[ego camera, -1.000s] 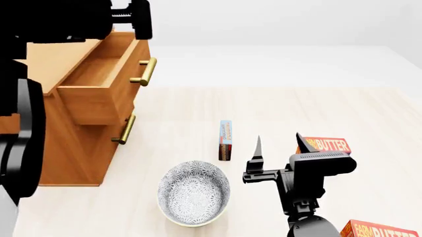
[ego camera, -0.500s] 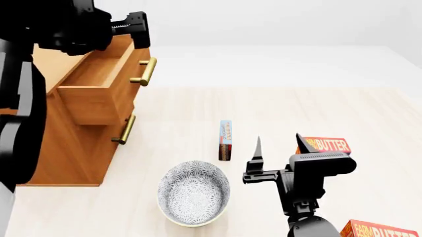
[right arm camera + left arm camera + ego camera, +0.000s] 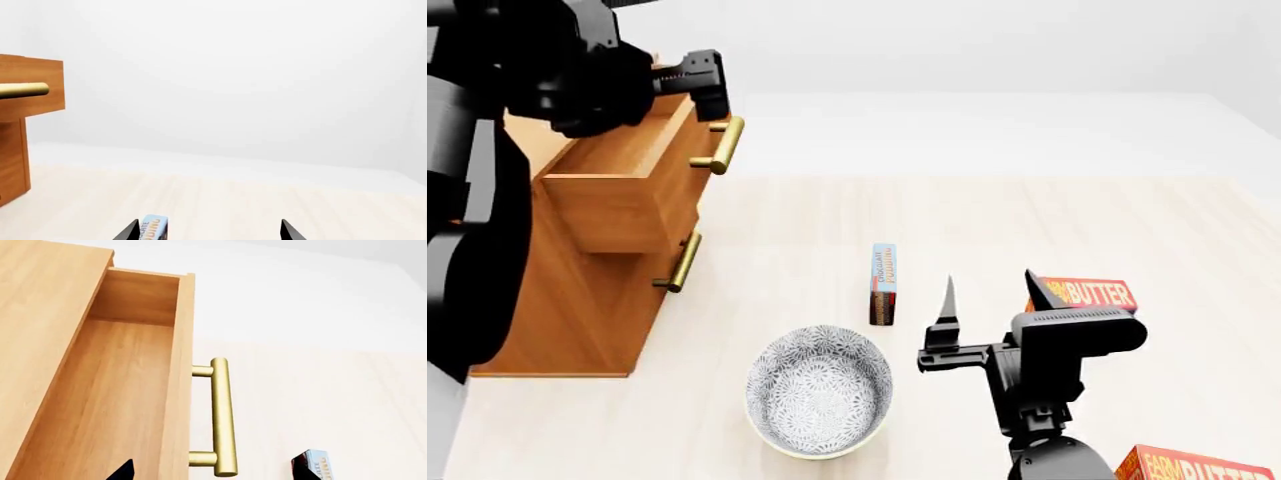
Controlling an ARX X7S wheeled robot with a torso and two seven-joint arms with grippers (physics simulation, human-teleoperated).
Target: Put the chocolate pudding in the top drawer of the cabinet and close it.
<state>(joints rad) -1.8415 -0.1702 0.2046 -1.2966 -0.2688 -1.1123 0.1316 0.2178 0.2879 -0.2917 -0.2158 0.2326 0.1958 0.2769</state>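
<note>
The chocolate pudding [image 3: 885, 283] stands on edge on the pale table, its light blue face up, between the cabinet [image 3: 567, 310] and my right gripper [image 3: 994, 295]. That gripper is open and empty, a short way right of the box. In the right wrist view the pudding [image 3: 153, 229] lies just inside one fingertip of the right gripper [image 3: 209, 231]. The top drawer [image 3: 614, 200] is pulled out, and what shows of its inside is empty. My left gripper [image 3: 701, 82] hovers open above its brass handle [image 3: 723, 145]. In the left wrist view the handle [image 3: 223, 415] lies between the left gripper's [image 3: 210, 471] fingertips.
A patterned white bowl [image 3: 821, 390] sits at the table's front. One butter box [image 3: 1090, 295] lies right of my right gripper, another [image 3: 1194, 465] at the front right corner. The lower drawer's handle [image 3: 678, 262] sticks out below the open drawer.
My left arm has come down and nearer, bringing its gripper from above the cabinet top to just over the top drawer's handle. The right arm, pudding and bowl have not moved.
</note>
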